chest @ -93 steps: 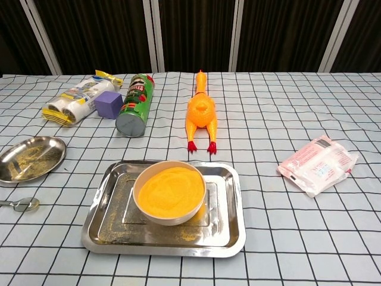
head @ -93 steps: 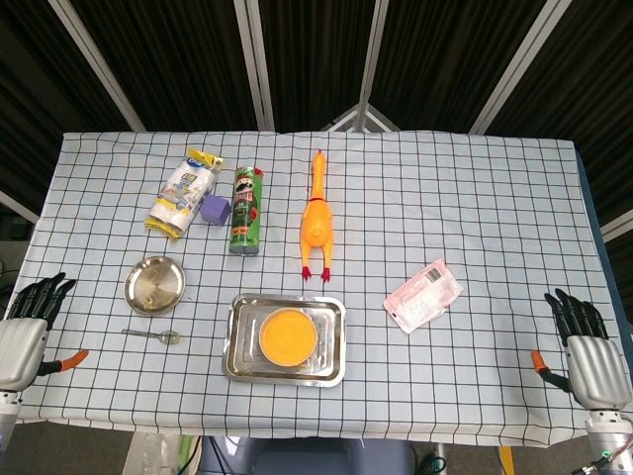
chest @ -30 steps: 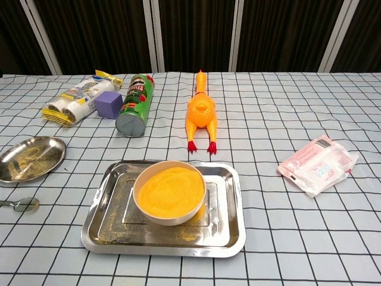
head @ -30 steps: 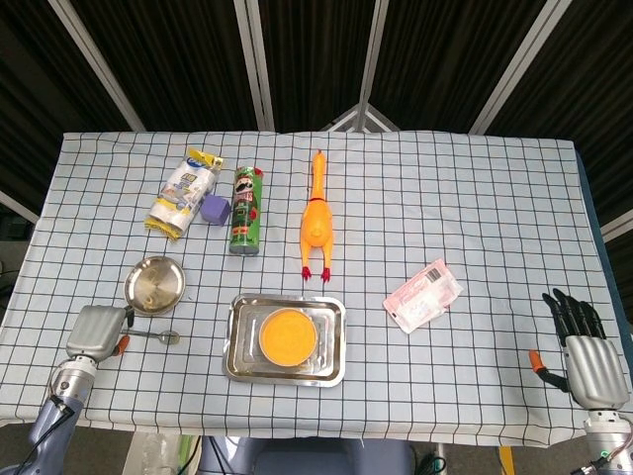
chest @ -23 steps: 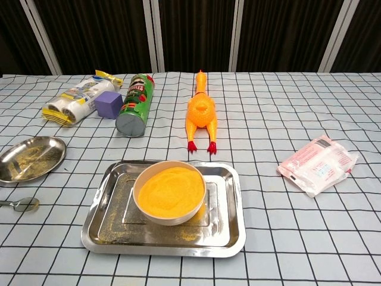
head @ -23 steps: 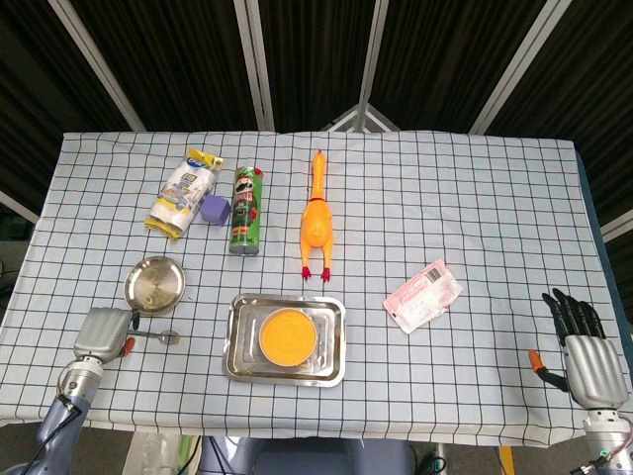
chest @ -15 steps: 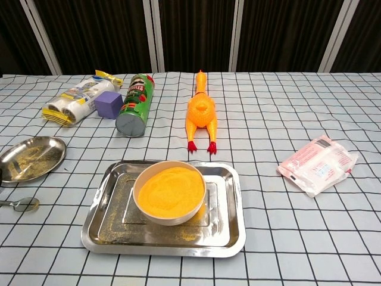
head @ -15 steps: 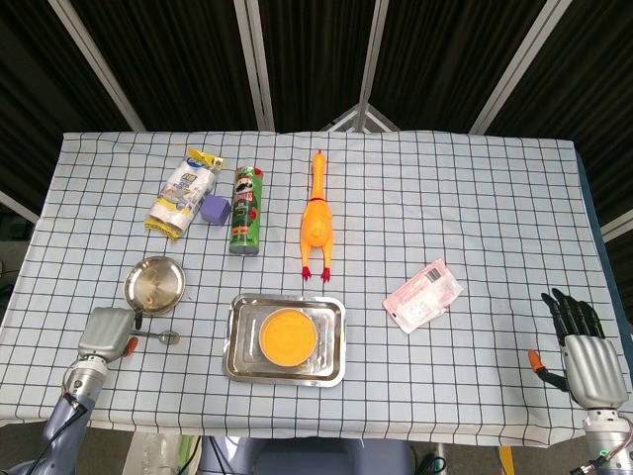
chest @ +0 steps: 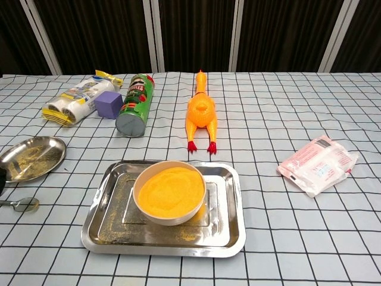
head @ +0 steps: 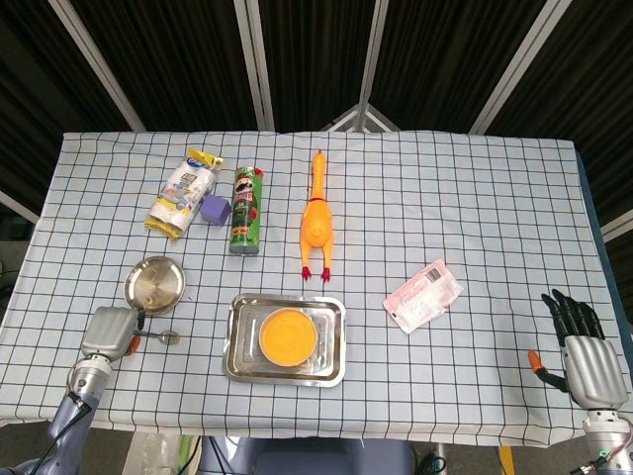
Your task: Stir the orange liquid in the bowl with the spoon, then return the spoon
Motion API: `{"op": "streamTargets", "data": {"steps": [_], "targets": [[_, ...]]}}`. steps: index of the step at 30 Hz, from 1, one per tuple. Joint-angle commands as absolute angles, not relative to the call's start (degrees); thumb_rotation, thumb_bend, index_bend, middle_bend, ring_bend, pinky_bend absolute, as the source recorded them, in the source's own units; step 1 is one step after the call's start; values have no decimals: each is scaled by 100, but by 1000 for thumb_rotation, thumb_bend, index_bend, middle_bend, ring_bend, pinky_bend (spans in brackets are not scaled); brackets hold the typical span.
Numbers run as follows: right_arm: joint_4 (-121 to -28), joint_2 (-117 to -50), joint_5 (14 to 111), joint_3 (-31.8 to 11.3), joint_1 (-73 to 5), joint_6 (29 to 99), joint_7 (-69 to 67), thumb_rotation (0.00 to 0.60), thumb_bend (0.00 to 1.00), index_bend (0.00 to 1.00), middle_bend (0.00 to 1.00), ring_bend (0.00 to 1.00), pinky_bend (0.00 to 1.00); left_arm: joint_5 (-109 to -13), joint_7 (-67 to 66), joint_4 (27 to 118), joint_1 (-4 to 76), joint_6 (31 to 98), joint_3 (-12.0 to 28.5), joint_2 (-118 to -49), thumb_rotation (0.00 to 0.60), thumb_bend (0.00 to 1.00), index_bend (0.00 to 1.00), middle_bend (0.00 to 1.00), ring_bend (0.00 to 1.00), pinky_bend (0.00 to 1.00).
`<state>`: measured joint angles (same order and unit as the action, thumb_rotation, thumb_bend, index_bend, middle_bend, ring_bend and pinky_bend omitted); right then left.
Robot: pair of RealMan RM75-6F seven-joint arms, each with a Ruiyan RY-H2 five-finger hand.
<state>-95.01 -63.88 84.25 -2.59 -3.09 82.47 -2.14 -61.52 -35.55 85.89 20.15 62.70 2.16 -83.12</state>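
A white bowl (head: 288,334) of orange liquid (chest: 169,190) stands in a steel tray (head: 237,371) at the table's front centre. The metal spoon (head: 163,337) lies flat on the cloth left of the tray, its bowl (chest: 22,204) toward the tray. My left hand (head: 109,332) is down, back-up over the handle's outer end, its orange-tipped thumb out to the side and its fingers hidden beneath it. A dark fingertip (chest: 2,174) shows at the chest view's left edge, above the spoon. My right hand (head: 584,346) hovers at the front right corner, fingers spread, holding nothing.
A small steel dish (head: 154,284) sits just behind the spoon. Farther back lie a green can (head: 245,209), a purple cube (head: 215,209), a snack bag (head: 183,193) and a rubber chicken (head: 316,223). A pink packet (head: 423,295) lies right of the tray.
My left hand has come in from the front left edge, turned palm-down, and crept right and forward to the spoon's handle. The spoon, bowl and right hand have not moved.
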Motion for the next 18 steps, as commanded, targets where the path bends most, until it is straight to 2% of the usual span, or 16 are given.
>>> {"op": "streamTargets", "data": {"steps": [1, 18], "targets": [[-9507, -6385, 8422, -259, -309, 8244, -215, 600, 405, 0, 0, 0, 0, -6117, -3575, 8593, 2032, 6267, 218, -8324, 600, 494, 510, 1000, 996, 973], [-9522, -6376, 8408, -259, -308, 8234, -220, 600, 405, 0, 0, 0, 0, -6074, -3663, 8636, 2093, 6332, 148, -8342, 600, 508, 552, 1000, 998, 973]]}}
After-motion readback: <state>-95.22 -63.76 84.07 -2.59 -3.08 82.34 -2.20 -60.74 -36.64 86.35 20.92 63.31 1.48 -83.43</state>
